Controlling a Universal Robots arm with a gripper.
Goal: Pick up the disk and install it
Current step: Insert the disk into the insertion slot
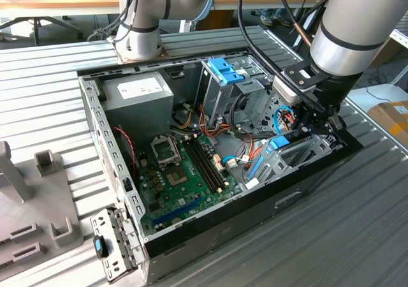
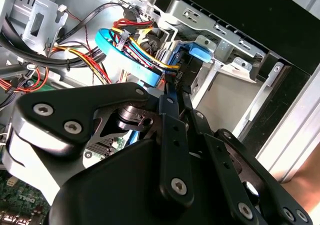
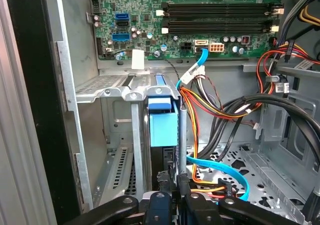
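One black two-fingered gripper (image 1: 310, 125) reaches into the open grey computer case (image 1: 115, 166), its fingers pinched narrowly on the dark, blue-railed disk (image 3: 163, 127) standing edgewise in the grey metal drive bay (image 3: 125, 92).

Bright blue plastic rail and end tab of the disk (image 3: 163, 120), against bare grey perforated metal bay walls (image 3: 102, 87). Green printed motherboard (image 1: 185, 172) carrying black memory slots with white end clips (image 3: 217, 16). Wire bundle (image 3: 210, 102) in orange, yellow, red and black. Light blue flat cable (image 2: 127, 55). Matte black gripper (image 2: 172, 87). Ribbed pale grey table (image 1: 38, 83).
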